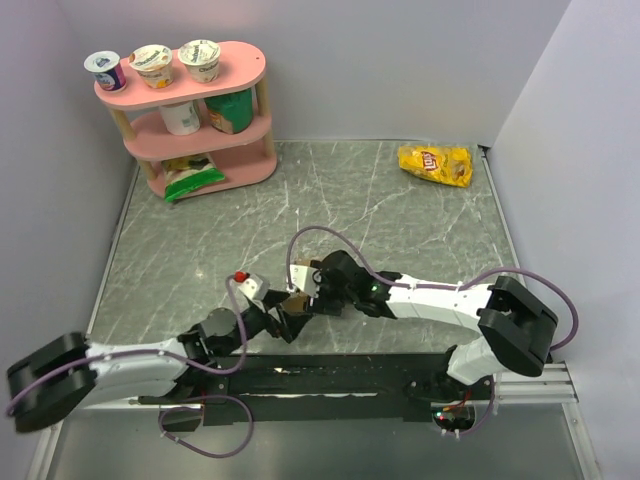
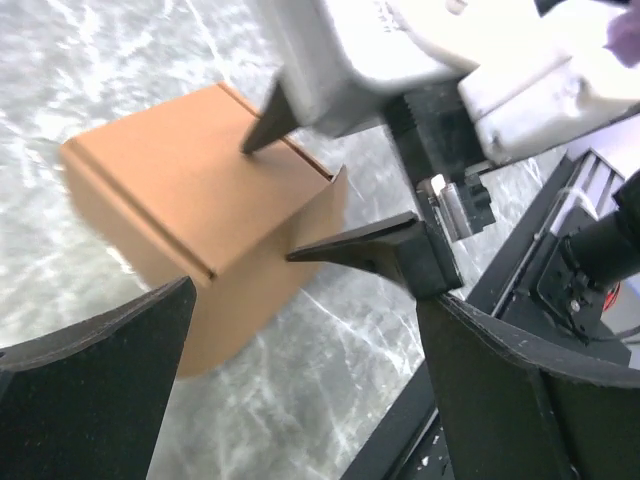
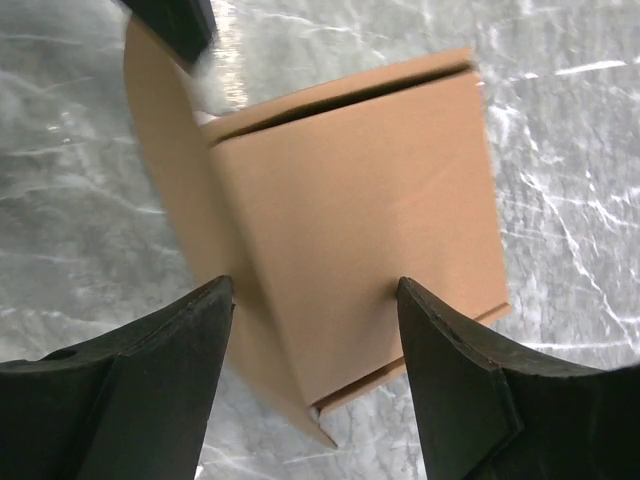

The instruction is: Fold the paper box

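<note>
One box (image 3: 350, 220), plain brown cardboard, squarish and folded up, with a rounded flap hanging down one side, sits on the grey marbled counter (image 1: 400, 210) near its front edge. Two claws meet there: the right claw (image 3: 315, 290) spread apart over its top, the left claw (image 2: 312, 292) wide open just short of it.

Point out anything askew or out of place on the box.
The cardboard box is not fully closed: a dark gap shows along one top edge, and a rounded side flap stands out loose instead of tucked in. Nothing looks torn or crushed.
</note>
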